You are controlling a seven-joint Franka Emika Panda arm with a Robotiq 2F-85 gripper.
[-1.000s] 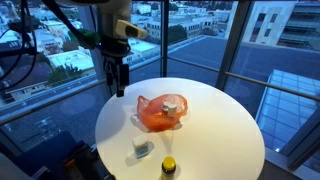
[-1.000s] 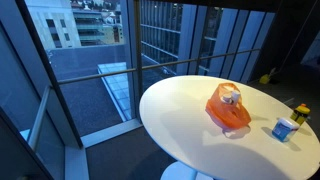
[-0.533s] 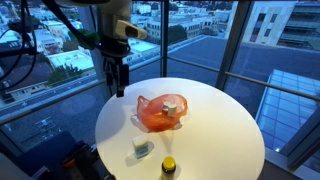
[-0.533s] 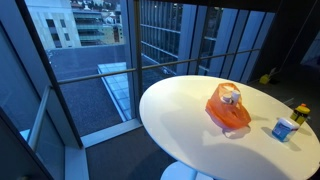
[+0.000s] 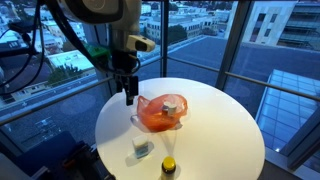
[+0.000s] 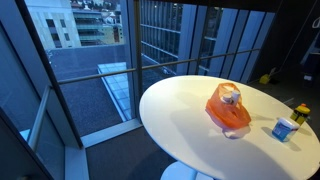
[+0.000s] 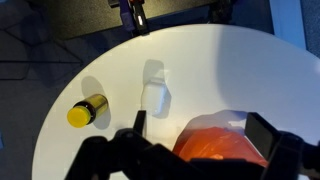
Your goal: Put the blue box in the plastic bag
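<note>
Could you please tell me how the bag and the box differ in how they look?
The bag is orange, crumpled and larger; the box is pale blue, small and rigid. The bag lies near the middle of the table, the box nearer its edge. Both rest on it.

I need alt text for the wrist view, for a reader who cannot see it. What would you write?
Open gripper above a round white table, an orange plastic bag seen between its fingers. A small pale box lies beside the bag, a yellow-capped bottle farther left.

the orange plastic bag [image 5: 162, 114] looks thin, crinkled and glossy, the white table [image 5: 222, 135] smooth and matt.
</note>
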